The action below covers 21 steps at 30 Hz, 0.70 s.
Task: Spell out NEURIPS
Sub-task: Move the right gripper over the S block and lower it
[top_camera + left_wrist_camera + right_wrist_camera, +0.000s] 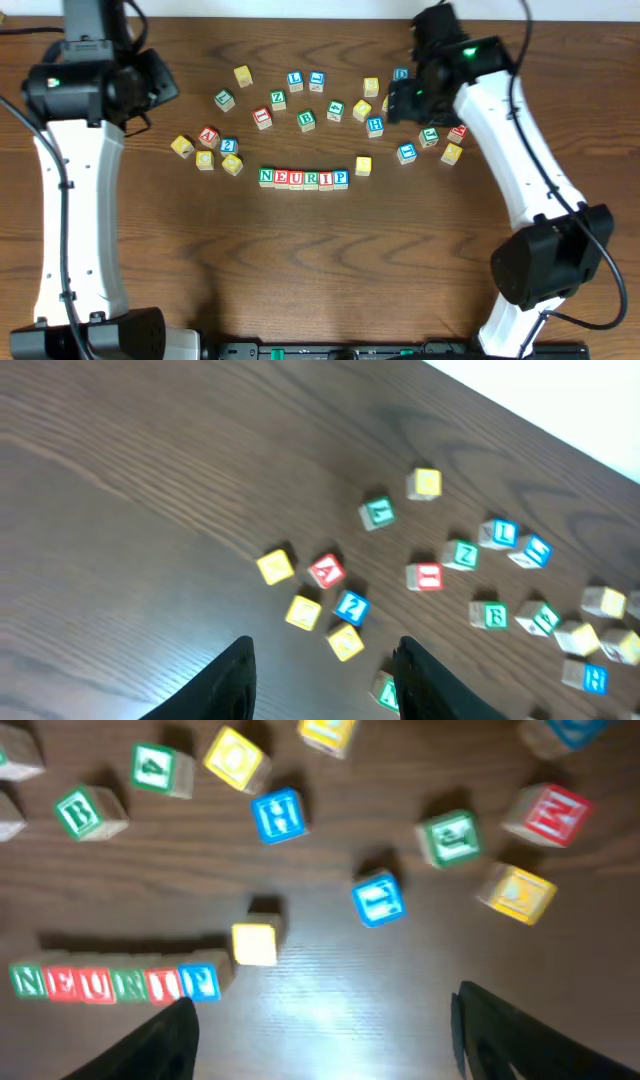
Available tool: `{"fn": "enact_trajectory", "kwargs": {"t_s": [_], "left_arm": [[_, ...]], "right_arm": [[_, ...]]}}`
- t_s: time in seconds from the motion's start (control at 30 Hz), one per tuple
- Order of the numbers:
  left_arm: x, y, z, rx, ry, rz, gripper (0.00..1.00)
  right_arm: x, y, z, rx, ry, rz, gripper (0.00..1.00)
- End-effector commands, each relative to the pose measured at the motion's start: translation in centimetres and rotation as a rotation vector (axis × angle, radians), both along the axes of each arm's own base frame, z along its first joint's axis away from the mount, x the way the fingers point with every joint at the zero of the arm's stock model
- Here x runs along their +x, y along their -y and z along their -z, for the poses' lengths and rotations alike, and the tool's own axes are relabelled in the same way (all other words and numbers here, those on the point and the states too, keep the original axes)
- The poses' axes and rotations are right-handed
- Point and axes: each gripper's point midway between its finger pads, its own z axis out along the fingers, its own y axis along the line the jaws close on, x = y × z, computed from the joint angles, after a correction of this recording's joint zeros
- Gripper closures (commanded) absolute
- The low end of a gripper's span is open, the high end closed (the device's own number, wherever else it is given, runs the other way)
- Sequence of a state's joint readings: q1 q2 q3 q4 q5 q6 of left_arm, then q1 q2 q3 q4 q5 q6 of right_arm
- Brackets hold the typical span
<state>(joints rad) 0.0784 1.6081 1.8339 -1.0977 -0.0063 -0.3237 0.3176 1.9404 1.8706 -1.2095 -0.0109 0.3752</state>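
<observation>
While both arms lean over the far half of the bench, the task's cubes lie mostly there too. A straight, touching NEURIP row reads N, E, U, R, I, P from nine o'clock to three o'clock, with the N cube at one end and the P cube at the other. At about two o'clock of the P cube sits the yellow-faced cube, close by but with a gap; I cannot read its letter. Farther out, loose cubes spread in an arc from ten o'clock to two o'clock of the row. The red A cube sits among yellow ones toward ten o'clock, the green B cube at twelve, and the blue H cube toward one o'clock. Farthest out, the left jaws hang off the ten o'clock end of the arc. The left fingers are parted with a yellow cube and a green cube on the table showing between them, gripping nothing. The right jaws hang over the two o'clock end, and the right fingers are spread wide and empty.
</observation>
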Motion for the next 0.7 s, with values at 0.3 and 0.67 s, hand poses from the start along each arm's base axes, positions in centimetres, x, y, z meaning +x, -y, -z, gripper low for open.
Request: {"fn": "enact_trajectory", "kwargs": {"t_s": [0.3,0.67], "left_arm": [[-0.4,-2.6,0.3,0.017,-0.016,-0.046,0.56],[-0.5,-2.5,0.7,0.016,-0.027,-0.046,0.56]], "right_arm": [[-0.9,-6.4,2.5,0.043,0.020,-0.050,0.26],[-1.7,-7.8,7.0,0.016,-0.086,-0.057,0.33]]}}
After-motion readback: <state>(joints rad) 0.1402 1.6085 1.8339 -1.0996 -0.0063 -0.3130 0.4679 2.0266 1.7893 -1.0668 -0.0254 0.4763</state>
